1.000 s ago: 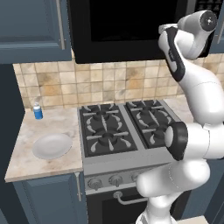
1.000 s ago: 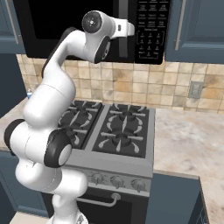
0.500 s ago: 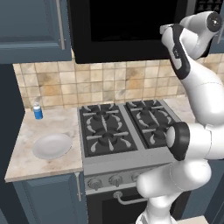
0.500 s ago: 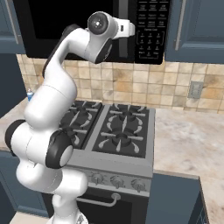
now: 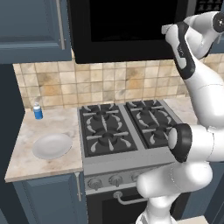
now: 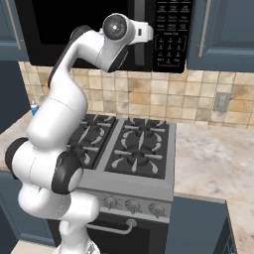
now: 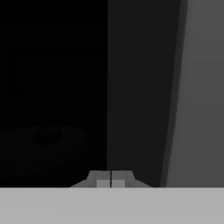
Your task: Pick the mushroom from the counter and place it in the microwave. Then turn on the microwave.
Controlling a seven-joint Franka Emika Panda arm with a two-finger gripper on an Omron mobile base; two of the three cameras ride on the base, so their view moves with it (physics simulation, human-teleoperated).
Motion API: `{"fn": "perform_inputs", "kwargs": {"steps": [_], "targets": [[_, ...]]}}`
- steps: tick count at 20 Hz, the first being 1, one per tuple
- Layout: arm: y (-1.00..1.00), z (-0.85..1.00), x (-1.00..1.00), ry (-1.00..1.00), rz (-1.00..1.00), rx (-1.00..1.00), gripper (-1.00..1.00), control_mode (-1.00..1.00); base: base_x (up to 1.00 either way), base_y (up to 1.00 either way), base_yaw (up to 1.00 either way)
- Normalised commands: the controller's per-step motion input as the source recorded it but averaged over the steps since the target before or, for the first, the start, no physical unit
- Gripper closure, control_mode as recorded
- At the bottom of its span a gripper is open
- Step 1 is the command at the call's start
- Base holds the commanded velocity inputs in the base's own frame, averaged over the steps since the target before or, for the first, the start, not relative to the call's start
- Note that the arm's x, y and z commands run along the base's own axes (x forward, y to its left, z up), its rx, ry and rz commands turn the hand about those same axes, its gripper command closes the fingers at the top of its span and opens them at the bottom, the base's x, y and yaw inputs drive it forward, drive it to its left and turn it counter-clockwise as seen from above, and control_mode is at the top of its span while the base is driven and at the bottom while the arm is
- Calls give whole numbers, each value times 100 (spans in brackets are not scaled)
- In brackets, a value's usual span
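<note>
Jaws clenched on nothing, close against the microwave (image 6: 59, 30) door, its handle (image 6: 141, 30) vertical.

A white plate (image 5: 52, 145) lies near a small blue bottle (image 5: 38, 111) with a white cap, left of the black gas stove (image 5: 127, 127), behind which runs a beige tiled backsplash (image 6: 163, 96) bearing a wall outlet (image 6: 220, 101).

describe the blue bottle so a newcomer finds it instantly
Start at the black stove and go to the counter on its left in the left base view. The blue bottle stands upright at the back by the tiled wall, beyond the white plate. It is small, blue and white-capped, while the plate is wide, flat and white.
</note>
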Motion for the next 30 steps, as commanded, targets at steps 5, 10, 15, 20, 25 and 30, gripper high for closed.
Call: {"fn": "perform_inputs", "kwargs": {"steps": [5,10,15,20,25,30], "targets": [[-7,16,-30,0,4,0,100,-100,0,0,0],[-4,15,-31,0,3,0,100,-100,0,0,0],[-4,9,-28,0,3,0,100,-100,0,0,0],[-6,3,-33,0,3,0,100,-100,0,0,0],[-11,0,-50,0,0,0,100,-100,0,0,0],[-19,-7,-37,0,2,2,100,-100,0,0,0]]}}
